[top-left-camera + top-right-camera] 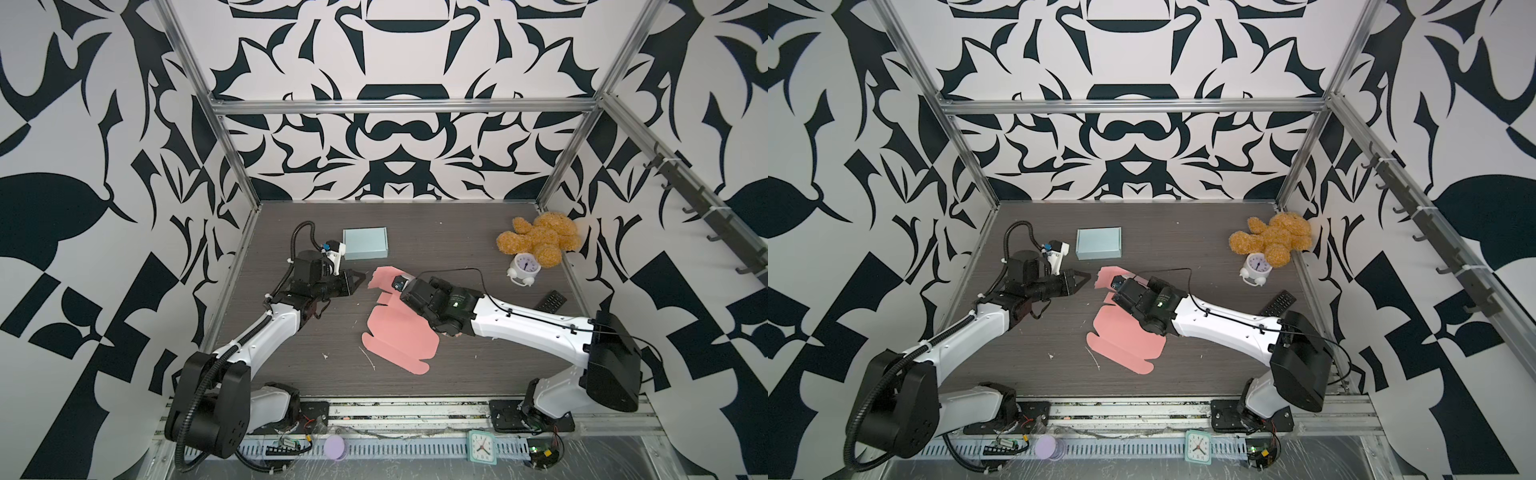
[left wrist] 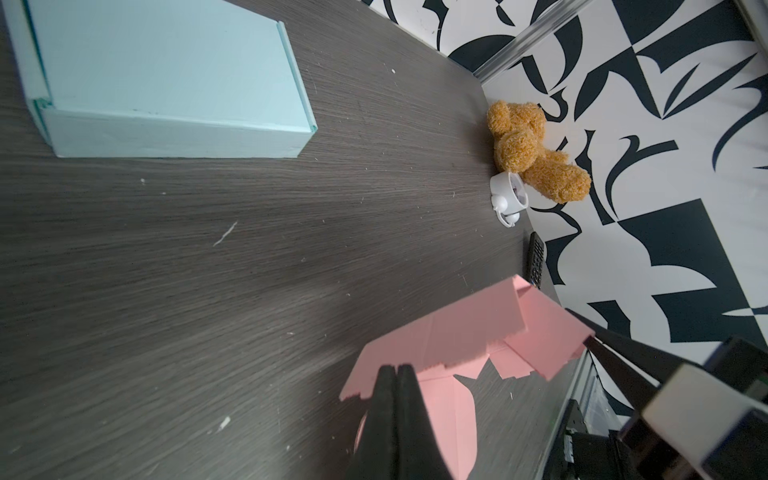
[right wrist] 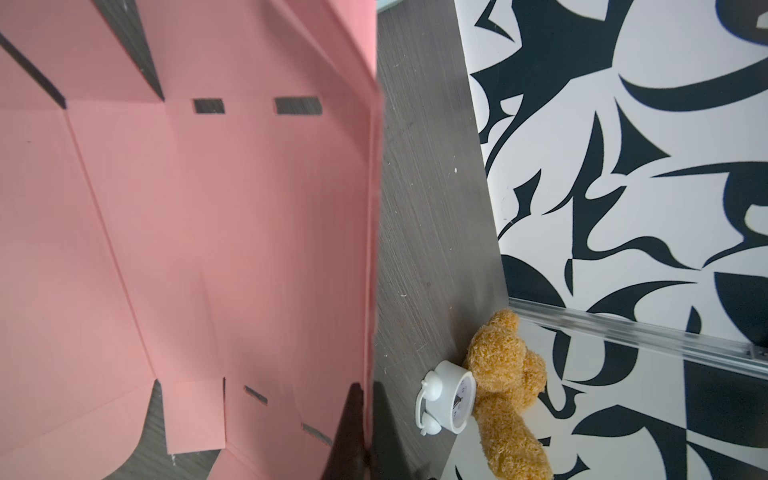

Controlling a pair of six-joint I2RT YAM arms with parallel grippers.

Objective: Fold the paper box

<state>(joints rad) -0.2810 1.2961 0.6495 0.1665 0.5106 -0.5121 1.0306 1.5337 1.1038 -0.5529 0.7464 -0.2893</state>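
Item: pink paper box (image 1: 401,336), lying near the middle of the counter (image 1: 457,232), far flap (image 1: 382,277) raised. Right jaws are pinching that flap's edge. Left jaws, pressed together and empty, are hovering just beside it. We are advising a slow fold along the score, base pinned.

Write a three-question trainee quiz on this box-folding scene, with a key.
1. True or false: the light blue box is already folded shut.
2. What stands against the teddy bear? A) a mug B) the white alarm clock C) a book
3. Which gripper pinches the pink paper sheet by its raised edge?
Key: 1 true; 2 B; 3 the right gripper.
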